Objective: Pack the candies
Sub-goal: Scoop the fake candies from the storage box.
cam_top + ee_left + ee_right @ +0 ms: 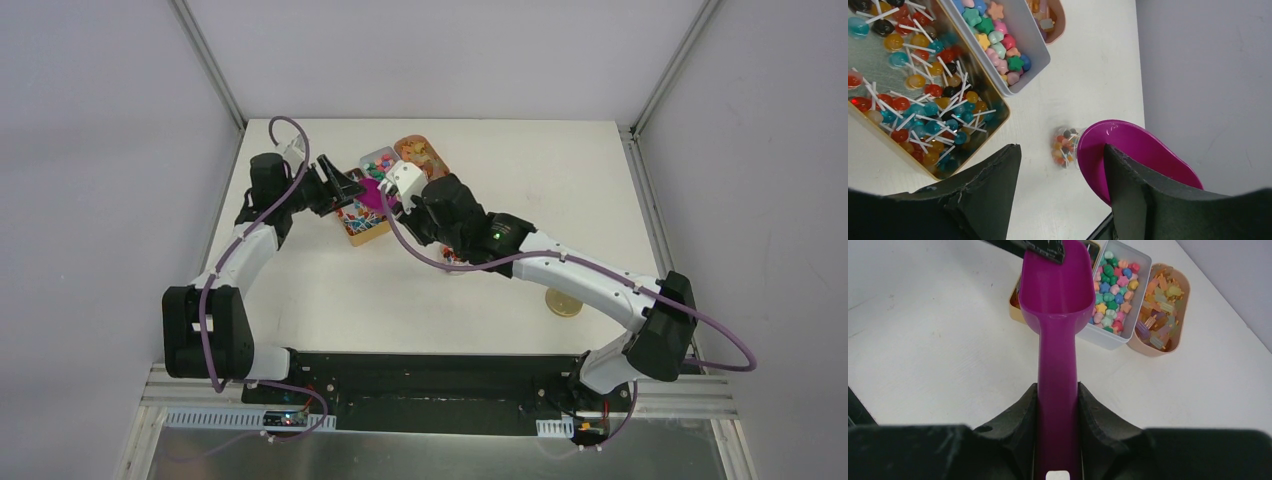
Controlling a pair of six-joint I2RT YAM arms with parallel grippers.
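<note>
The candies (923,85) are small round sweets on white sticks, red, blue and orange, heaped in a gold tin (998,122); the tin also shows in the top view (365,228). My right gripper (1058,390) is shut on the handle of a magenta scoop (1055,285), whose empty bowl reaches toward the tins. My left gripper (1062,162) is open, its right finger (1133,190) against the scoop's bowl (1143,145). A small clear jar (1064,146) holding some of the same candies lies on the table beyond the scoop.
A white tin of star-shaped sweets (1115,290) and a peach oval tin of yellow jelly sweets (1160,310) stand beside the gold tin. A round gold lid (563,303) lies near the right arm. Grey walls close in the table.
</note>
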